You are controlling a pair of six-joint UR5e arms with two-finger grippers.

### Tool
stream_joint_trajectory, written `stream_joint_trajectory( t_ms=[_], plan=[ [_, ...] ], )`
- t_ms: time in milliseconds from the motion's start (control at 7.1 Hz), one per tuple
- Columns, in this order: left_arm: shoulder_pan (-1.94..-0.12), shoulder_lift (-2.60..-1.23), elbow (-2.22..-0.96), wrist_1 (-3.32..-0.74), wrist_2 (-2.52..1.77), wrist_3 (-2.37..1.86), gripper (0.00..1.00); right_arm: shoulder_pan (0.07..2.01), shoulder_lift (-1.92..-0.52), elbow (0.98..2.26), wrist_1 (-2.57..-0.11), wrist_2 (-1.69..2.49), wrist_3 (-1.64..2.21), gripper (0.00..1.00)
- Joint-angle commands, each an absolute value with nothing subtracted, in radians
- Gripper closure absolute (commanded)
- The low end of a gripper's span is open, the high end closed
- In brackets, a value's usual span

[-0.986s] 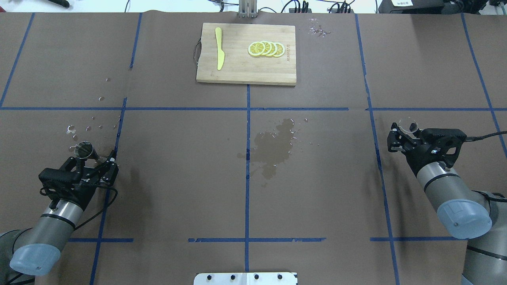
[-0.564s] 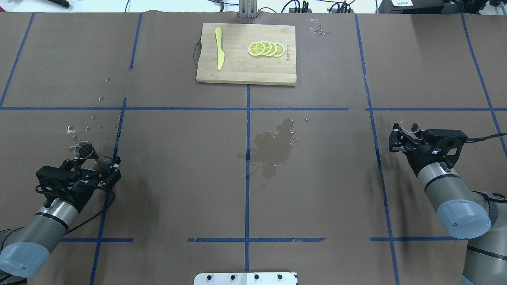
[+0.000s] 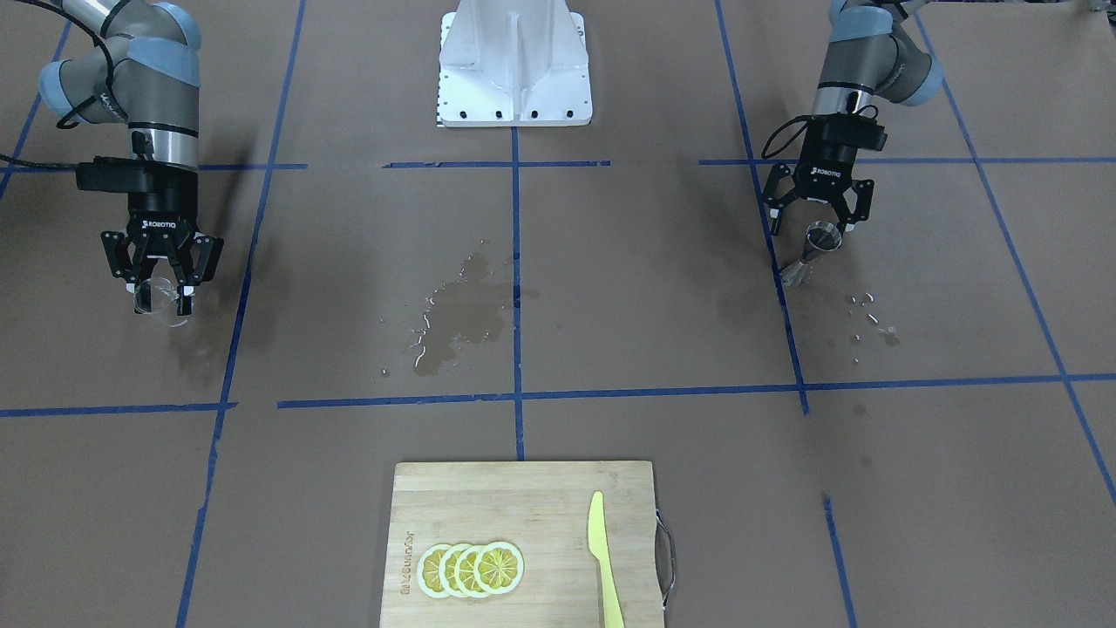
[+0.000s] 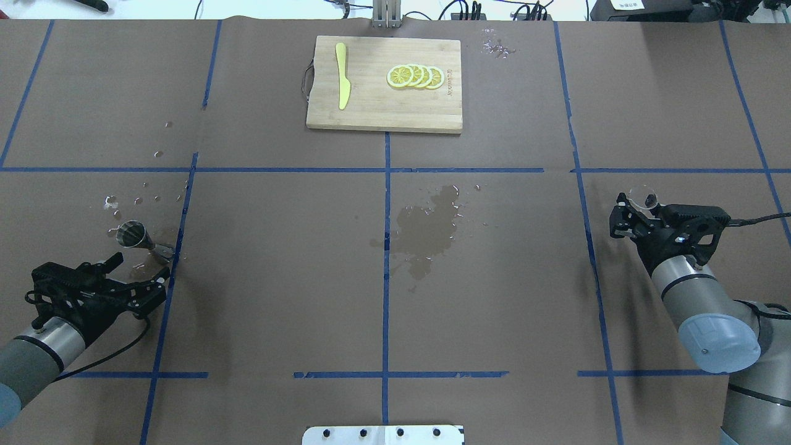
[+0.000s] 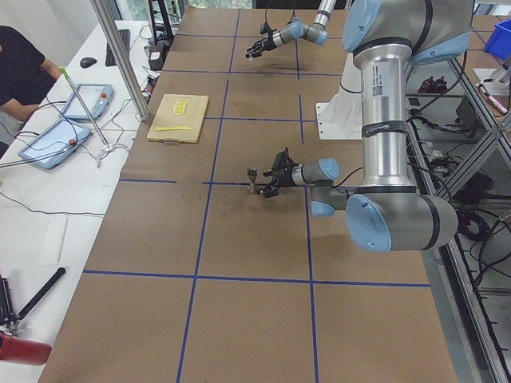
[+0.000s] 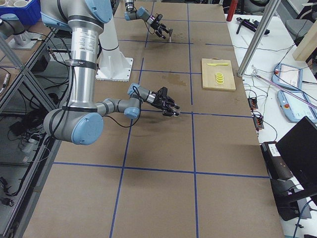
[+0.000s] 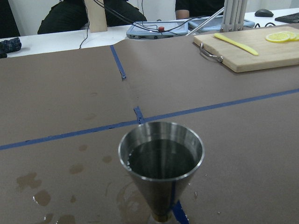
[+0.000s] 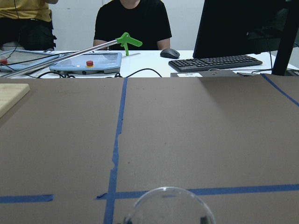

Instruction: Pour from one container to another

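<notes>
The metal jigger point(image 4: 133, 235) stands upright on the brown table cover at the near left, free of any grip. The left wrist view shows dark liquid inside the jigger point(image 7: 161, 158). My left gripper point(image 4: 139, 272) is open and sits a little behind it, its fingers spread wide in the front view, left gripper point(image 3: 813, 225). On the other side of the table my right gripper point(image 4: 633, 201) is shut on the clear glass cup point(image 4: 638, 194), low over the table. The cup point(image 3: 162, 309) shows between the fingers, and only its rim point(image 8: 170, 205) appears in the right wrist view.
A wooden cutting board point(image 4: 383, 114) at the far middle holds lemon slices point(image 4: 415, 76) and a yellow knife point(image 4: 342, 74). A wet patch point(image 4: 426, 232) darkens the table's centre. Droplets point(image 4: 123, 201) lie beyond the jigger. The robot's base plate point(image 4: 383, 434) is at the near edge.
My left gripper has drawn back toward the robot and away from the jigger, which stays standing. The right gripper with the cup has shifted only slightly.
</notes>
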State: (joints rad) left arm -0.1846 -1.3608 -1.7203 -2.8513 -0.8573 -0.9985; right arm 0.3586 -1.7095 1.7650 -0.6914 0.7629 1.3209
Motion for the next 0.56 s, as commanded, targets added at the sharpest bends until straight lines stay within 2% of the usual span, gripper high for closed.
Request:
stream_joint_trajectory(
  t_ms=[0, 423],
  plan=[
    [-0.186, -1.29, -1.814, -2.85, -0.972, -0.997, 0.0, 0.342, -1.71, 1.75, -0.69, 0.735, 1.356, 1.0],
    [-0.189, -1.244, -1.873, -2.85, -1.078, -0.997, 0.0, 0.278, -1.71, 1.729, -0.69, 0.687, 1.383, 1.0]
  ],
)
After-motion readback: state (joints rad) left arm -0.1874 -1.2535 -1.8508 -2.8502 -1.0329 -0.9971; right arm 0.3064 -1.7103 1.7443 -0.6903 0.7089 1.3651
